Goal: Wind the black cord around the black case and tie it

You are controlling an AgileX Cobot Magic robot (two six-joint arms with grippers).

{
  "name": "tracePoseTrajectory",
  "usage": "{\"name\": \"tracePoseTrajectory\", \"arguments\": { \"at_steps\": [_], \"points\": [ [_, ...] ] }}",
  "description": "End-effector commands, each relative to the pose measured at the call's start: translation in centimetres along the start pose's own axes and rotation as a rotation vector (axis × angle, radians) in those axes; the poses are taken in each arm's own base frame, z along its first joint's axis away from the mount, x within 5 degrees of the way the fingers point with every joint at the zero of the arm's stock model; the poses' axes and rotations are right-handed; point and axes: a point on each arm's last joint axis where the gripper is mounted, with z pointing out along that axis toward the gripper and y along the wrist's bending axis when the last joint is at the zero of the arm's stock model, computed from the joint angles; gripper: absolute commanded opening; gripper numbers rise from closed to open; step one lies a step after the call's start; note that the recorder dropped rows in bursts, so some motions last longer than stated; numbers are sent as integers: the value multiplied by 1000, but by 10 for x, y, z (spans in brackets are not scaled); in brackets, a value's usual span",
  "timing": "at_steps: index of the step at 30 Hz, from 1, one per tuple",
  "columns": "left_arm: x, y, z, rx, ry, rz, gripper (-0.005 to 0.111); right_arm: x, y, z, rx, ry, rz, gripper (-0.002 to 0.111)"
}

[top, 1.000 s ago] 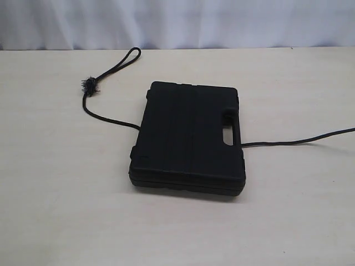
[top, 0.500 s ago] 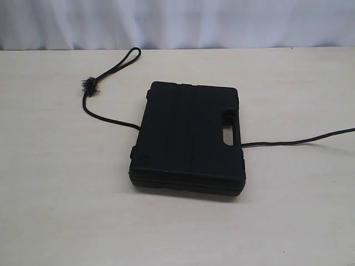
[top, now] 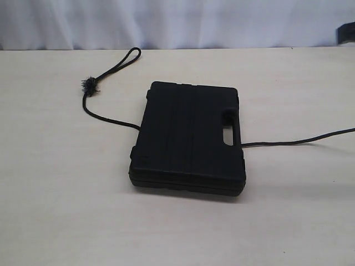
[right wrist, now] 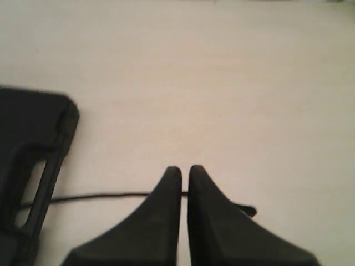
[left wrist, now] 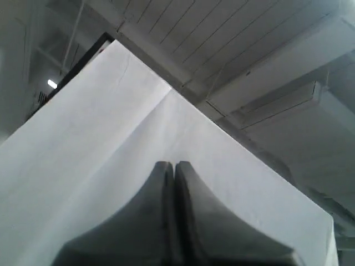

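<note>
Pale beige tabletop (top: 61,216), matte, faint grain; fills most of the exterior view. Behind its far edge, white draped backdrop (top: 177,22) (soft vertical folds). In the left wrist view: white sheet (left wrist: 100,144) with one crease, grey panelled ceiling (left wrist: 249,39) beyond it, one small lit lamp (left wrist: 52,83) near the sheet's edge.

I get soft, even light, a faint shadow at six o'clock of the black case (top: 188,138), and blurry wrist views.
</note>
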Motion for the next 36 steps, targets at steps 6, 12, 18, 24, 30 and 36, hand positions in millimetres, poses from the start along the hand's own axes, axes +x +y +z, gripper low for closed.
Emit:
{"name": "tracePoseTrajectory", "arguments": {
  "at_steps": [6,12,18,24,30,36],
  "points": [
    [53,-11,145,-58,963,499,0,13,90,90,-101,322,-253,8],
    [151,28,188,-85,1623,492,2,31,111,140,-156,424,-161,36],
    [232,72,173,-68,1909,482,26,35,122,163,-204,391,-100,48],
    [280,99,154,-108,2040,415,41,42,127,182,-209,392,-91,48],
    [300,100,144,44,2087,367,42,51,133,204,-218,392,-69,48],
    [323,58,134,349,2089,414,42,55,136,213,-227,388,-47,20]
  ]
}}
